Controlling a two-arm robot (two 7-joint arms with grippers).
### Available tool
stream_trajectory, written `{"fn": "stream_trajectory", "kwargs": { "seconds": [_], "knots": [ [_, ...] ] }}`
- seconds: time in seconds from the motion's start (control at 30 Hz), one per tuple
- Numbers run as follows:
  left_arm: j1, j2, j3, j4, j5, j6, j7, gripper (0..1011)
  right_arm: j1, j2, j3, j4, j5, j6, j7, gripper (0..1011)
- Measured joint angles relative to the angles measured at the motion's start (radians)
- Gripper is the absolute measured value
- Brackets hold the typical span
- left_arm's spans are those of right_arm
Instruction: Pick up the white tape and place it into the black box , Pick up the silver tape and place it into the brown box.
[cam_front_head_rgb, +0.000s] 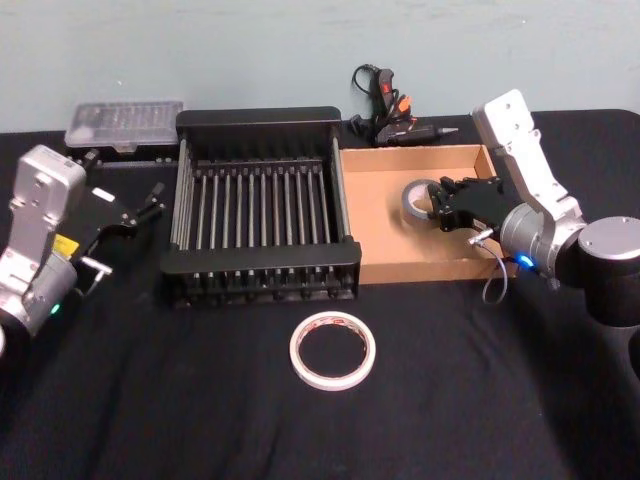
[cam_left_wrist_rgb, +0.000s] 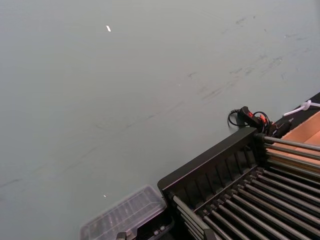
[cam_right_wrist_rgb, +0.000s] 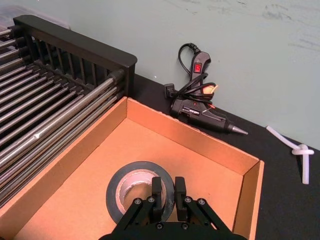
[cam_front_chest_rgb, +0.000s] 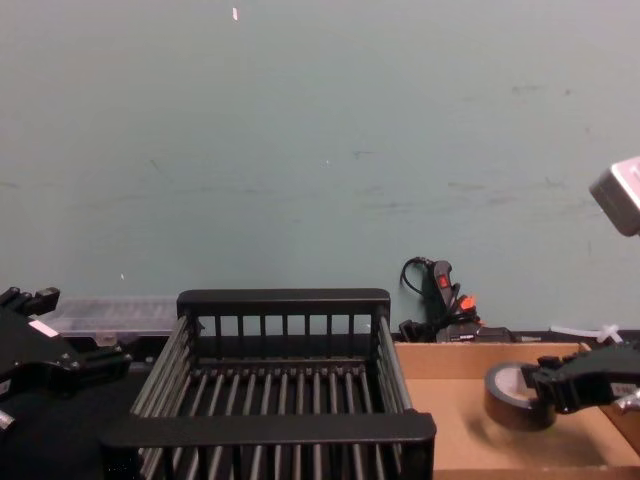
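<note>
Silver tape (cam_right_wrist_rgb: 134, 191): inside the brown box (cam_right_wrist_rgb: 200, 145), over the right half of its floor, tilted a little in the chest view so one edge sits higher. My right gripper (cam_right_wrist_rgb: 168, 196) pinches the roll's wall, one finger inside the core and one outside. I cannot tell whether the roll already touches the cardboard or hangs just above it.

Step in hand, as I judge it: the placing of the silver tape. Next move calls for lowering until the roll rests flat, spreading the fingers, then lifting straight up so the inner finger does not drag the roll with it.

Black box (cam_front_head_rgb: 262, 212): directly against the brown box's left wall, nothing inside. White tape (cam_front_head_rgb: 333, 349): flat on the black cloth, in front of the brown box's near-left corner and just ahead of the crate's front rim, untouched. That half of the task is not yet done.

My left gripper (cam_front_head_rgb: 152, 201) hangs well to the left of the brown box, beyond the crate's far side, fingers spread, holding nothing.

Behind the brown box's back wall: a glue gun (cam_right_wrist_rgb: 200, 107) with its coiled cord.
</note>
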Motion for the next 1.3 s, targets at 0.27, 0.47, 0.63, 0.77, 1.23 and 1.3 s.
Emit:
{"fn": "stream_trajectory", "kwargs": {
  "seconds": [0.27, 0.47, 0.63, 0.77, 1.23, 1.3],
  "knots": [
    [0.0, 0.0, 0.0, 0.0, 0.0, 0.0, 0.0, 1000, -0.001, -0.005, 0.004, 0.002, -0.008, 0.005, 0.0, 160],
    [0.0, 0.0, 0.0, 0.0, 0.0, 0.0, 0.0, 1002, -0.002, -0.004, 0.004, 0.002, -0.008, 0.005, 0.0, 160],
    [0.0, 0.0, 0.0, 0.0, 0.0, 0.0, 0.0, 1001, -0.002, -0.004, 0.003, 0.002, -0.007, 0.005, 0.0, 188],
    [0.0, 0.0, 0.0, 0.0, 0.0, 0.0, 0.0, 1001, -0.002, -0.003, 0.003, 0.002, -0.007, 0.005, 0.0, 291],
    [0.0, 0.0, 0.0, 0.0, 0.0, 0.0, 0.0, 1002, -0.002, -0.003, 0.003, 0.001, -0.005, 0.005, 0.001, 718],
    [0.0, 0.0, 0.0, 0.0, 0.0, 0.0, 0.0, 1001, -0.002, -0.003, 0.003, 0.001, -0.005, 0.005, 0.001, 773]
  ]
}}
